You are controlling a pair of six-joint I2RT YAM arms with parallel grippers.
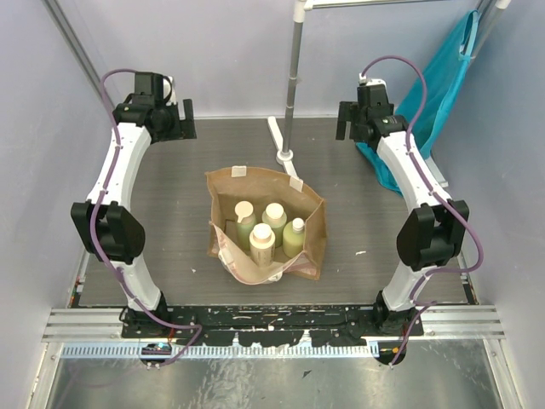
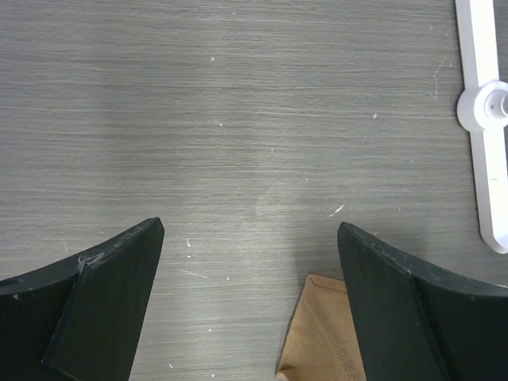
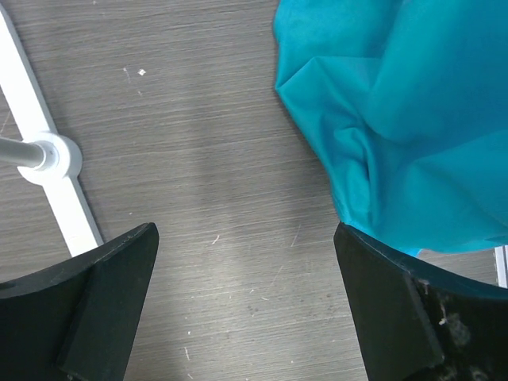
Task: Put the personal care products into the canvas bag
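The tan canvas bag stands open in the middle of the table. Several small bottles of pale yellow-green liquid with cream caps stand upright inside it, among them ones at the back left, back right, front right and front left. My left gripper is open and empty at the far left, well away from the bag; a corner of the bag shows between its fingers in the left wrist view. My right gripper is open and empty at the far right.
A white stand base with a metal pole sits behind the bag; it also shows in the left wrist view and the right wrist view. A teal cloth hangs at the back right, close to my right gripper.
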